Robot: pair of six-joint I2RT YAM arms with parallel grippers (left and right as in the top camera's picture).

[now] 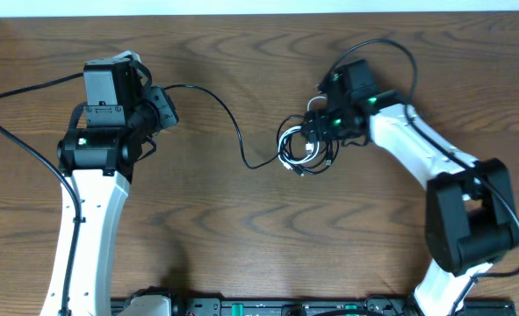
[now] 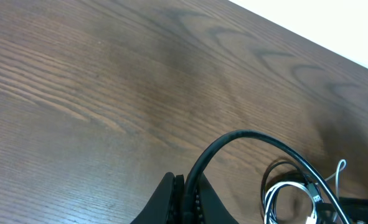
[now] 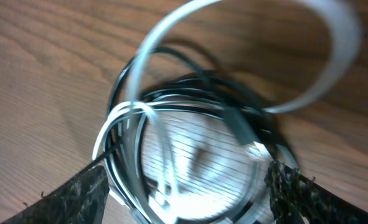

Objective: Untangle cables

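Overhead view: your left gripper (image 1: 164,110) is clamped shut on the black cable (image 2: 246,133); that cord runs to the coil (image 1: 303,145) at centre, wound with the white cable (image 3: 165,37); right gripper (image 3: 187,186) is spread wide astride the coil, gripping nothing; risk: closing now pinches both cords together; pulling then tightens the tangle.

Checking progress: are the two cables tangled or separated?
Tangled: the white cable and black cable loop together in one bundle in the right wrist and overhead views.
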